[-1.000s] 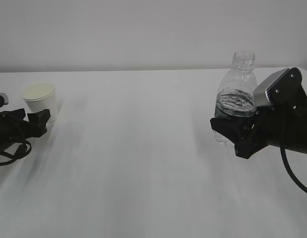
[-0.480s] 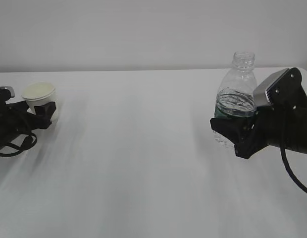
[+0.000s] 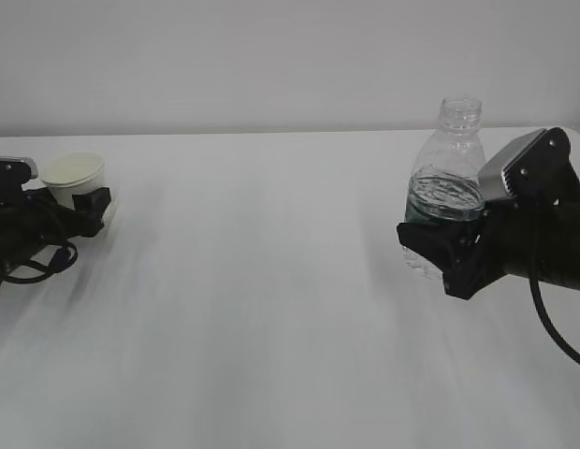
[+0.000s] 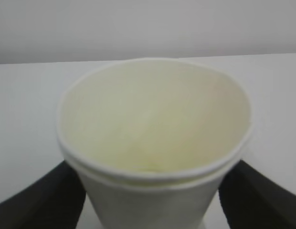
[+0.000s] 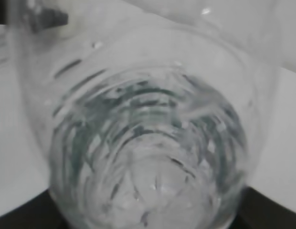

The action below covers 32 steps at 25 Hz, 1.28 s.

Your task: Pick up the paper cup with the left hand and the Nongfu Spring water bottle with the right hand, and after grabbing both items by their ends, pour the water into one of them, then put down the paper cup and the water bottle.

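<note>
The paper cup [image 3: 73, 178] stands upright at the far left of the white table [image 3: 271, 299]. My left gripper [image 3: 84, 198] is open and straddles its lower half. In the left wrist view the cup [image 4: 153, 119] fills the frame, looks empty, and has a black finger [image 4: 38, 200] low on each side. The Nongfu Spring water bottle [image 3: 446, 178] is upright and capless at the right, with water [image 3: 444, 198] in its lower part. My right gripper [image 3: 440, 248] is shut on its lower body. The right wrist view shows the ribbed bottle [image 5: 148, 143] close up.
A plain pale wall rises behind the table's far edge [image 3: 271, 131]. Black cables loop beside the left arm [image 3: 28, 267], and another [image 3: 552, 327] hangs from the right arm. Whether the bottle's base touches the table is hidden by the gripper.
My left gripper has moved forward and to the right until its fingers stand on either side of the paper cup. The cup, the bottle and the right arm have stayed put.
</note>
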Motion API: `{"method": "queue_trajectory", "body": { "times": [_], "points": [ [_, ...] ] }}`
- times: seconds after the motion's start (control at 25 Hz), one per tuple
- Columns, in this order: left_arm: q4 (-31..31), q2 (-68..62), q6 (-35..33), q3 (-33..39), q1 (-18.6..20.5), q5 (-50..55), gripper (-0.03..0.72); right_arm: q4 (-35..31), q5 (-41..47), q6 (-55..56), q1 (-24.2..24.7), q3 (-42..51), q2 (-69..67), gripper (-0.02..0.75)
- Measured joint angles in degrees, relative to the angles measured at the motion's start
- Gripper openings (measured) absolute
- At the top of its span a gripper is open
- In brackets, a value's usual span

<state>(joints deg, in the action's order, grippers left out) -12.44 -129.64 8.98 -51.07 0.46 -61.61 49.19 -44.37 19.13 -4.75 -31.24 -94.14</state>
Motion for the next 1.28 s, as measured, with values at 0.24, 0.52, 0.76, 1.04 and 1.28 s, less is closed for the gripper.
{"method": "queue_trajectory", "body": {
  "times": [0.24, 0.52, 0.76, 1.04, 1.28],
  "points": [
    [0.1, -1.6, 0.0, -3.3, 0.0, 1.1, 0.609, 0.0, 0.0, 0.3, 0.0, 0.0, 0.0, 0.422],
    [0.1, -1.7, 0.0, -3.4, 0.0, 1.2, 0.555, 0.0, 0.0, 0.5, 0.0, 0.0, 0.0, 0.422],
    [-1.9, -1.5, 0.4, -3.4, 0.0, 1.5, 0.547, 0.0, 0.0, 0.5, 0.0, 0.0, 0.0, 0.422],
    [-5.2, 2.3, 1.5, -1.7, 0.0, 2.4, 0.541, 0.0, 0.0, 0.5, 0.0, 0.0, 0.0, 0.422],
    [-9.5, 6.2, 2.6, 2.6, 0.0, 1.2, 0.540, 0.0, 0.0, 0.5, 0.0, 0.0, 0.0, 0.422]
  ]
}}
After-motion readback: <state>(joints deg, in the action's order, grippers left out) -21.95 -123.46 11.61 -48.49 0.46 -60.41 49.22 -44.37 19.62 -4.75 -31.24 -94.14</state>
